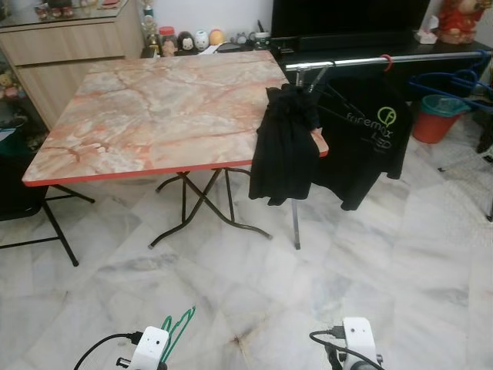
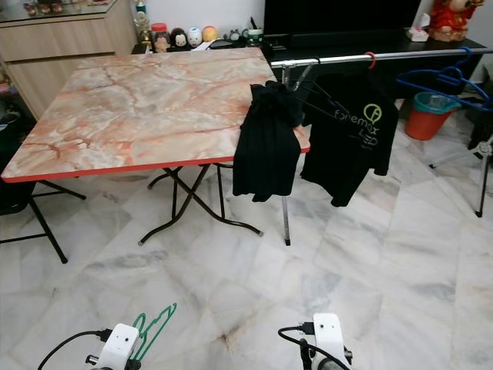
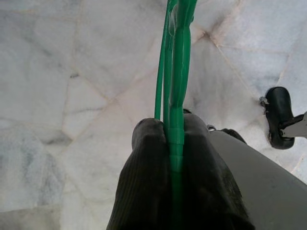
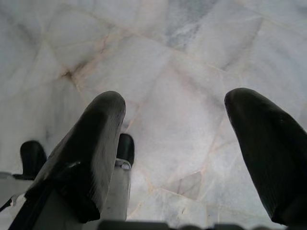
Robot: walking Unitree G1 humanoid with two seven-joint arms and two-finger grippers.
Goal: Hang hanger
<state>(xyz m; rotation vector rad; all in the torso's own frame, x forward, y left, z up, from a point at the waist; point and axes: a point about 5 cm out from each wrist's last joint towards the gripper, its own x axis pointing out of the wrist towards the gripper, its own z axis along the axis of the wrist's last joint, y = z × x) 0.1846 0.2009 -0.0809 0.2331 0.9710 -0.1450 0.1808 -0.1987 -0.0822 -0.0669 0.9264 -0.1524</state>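
a green hanger (image 3: 176,72) is clamped between the two black fingers (image 3: 146,182) of the left gripper (image 3: 175,129), which is held low over the marble floor (image 1: 385,262) at the near left of the scene; in the left eye view the hanger's thin green wire (image 1: 179,327) is seen rising just beside the white wrist housing. the right gripper (image 4: 175,110) is held low at the near right, its fingers (image 4: 93,143) spread wide apart with nothing between them, and pale marble tiles are seen past them. farther off, a marble-patterned tabletop (image 1: 162,108) with a red edge is carried on black folding legs. just right of it a silver clothes rail (image 1: 385,59) runs left to right, well apart from the held hanger. a bunched black garment (image 1: 283,146) hangs at the left end of the rail, overlapping the tabletop's right corner as seen from the head, and a black t-shirt with green lettering (image 1: 370,131) hangs just to its right on a dark hanger. a small red hook (image 1: 387,62) is hung over the rail above the t-shirt, and blue hangers (image 1: 454,81) are seen at the rail's far right end. a red bucket (image 1: 437,116) stands on the floor behind the rail. a wooden cabinet (image 1: 69,46) is seen at the far left, with small figurines (image 1: 192,38) lined up along the far wall.
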